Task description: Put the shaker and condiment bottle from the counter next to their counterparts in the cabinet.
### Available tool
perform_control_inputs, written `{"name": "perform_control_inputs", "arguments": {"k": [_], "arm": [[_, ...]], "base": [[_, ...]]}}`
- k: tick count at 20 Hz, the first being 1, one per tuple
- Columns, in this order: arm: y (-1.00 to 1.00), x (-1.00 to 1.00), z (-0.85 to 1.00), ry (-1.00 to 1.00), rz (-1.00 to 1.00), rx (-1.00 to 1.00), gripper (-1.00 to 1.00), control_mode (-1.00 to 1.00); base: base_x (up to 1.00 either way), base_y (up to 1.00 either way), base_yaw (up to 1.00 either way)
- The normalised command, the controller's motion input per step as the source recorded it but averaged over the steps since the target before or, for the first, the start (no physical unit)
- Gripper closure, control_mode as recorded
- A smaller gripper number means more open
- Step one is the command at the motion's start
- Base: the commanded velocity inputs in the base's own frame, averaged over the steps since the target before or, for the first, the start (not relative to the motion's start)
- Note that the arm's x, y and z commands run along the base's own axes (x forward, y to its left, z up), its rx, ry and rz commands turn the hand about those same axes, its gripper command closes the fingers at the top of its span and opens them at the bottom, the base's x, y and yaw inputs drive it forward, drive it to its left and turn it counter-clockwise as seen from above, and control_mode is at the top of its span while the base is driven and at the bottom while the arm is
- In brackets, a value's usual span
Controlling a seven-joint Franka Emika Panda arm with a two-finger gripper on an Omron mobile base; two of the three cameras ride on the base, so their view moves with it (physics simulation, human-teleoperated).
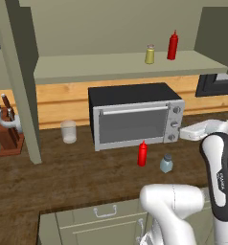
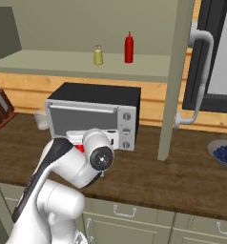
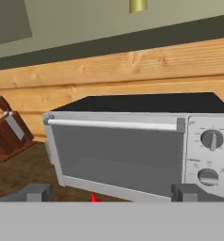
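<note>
Left base view: condiment bottle (image 1: 142, 154) and shaker (image 1: 166, 163) stand just apart on the worktop (image 1: 63, 177) at lower centre, before the toaster oven (image 1: 135, 116); their counterparts, a yellowish shaker (image 1: 150, 54) and a second red bottle (image 1: 172, 45), sit on the cabinet (image 1: 20, 81) shelf at upper right. Right base view: the arm's wrist hides most of the worktop bottle, a red sliver (image 2: 79, 148) showing at centre left, so a lowering move judged from here risks toppling it. Hand view: gripper (image 3: 112, 192) spread wide and empty at bottom, a red nozzle tip (image 3: 93, 199) between the fingers; a descent off-centre could knock the slim bottle into the shaker or the oven door.
</note>
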Motion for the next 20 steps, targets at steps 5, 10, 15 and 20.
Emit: {"name": "perform_control_inputs", "arguments": {"k": [5,10,15,20], "arm": [[-0.02,0.02,-0.21,0.0,0.07,0.0,-1.0,-1.0],[-0.09,0.02,-0.24,0.0,0.23,0.03,-1.0,-1.0],[-0.07,0.0,-0.21,-0.01,0.21,0.01,-1.0,-1.0],[-0.04,0.0,-0.26,-0.02,0.18,0.0,-1.0,-1.0]], "base": [[0.0,0.0,0.0],[0.0,0.0,0.0],[0.0,0.0,0.0],[0.0,0.0,0.0]]}}
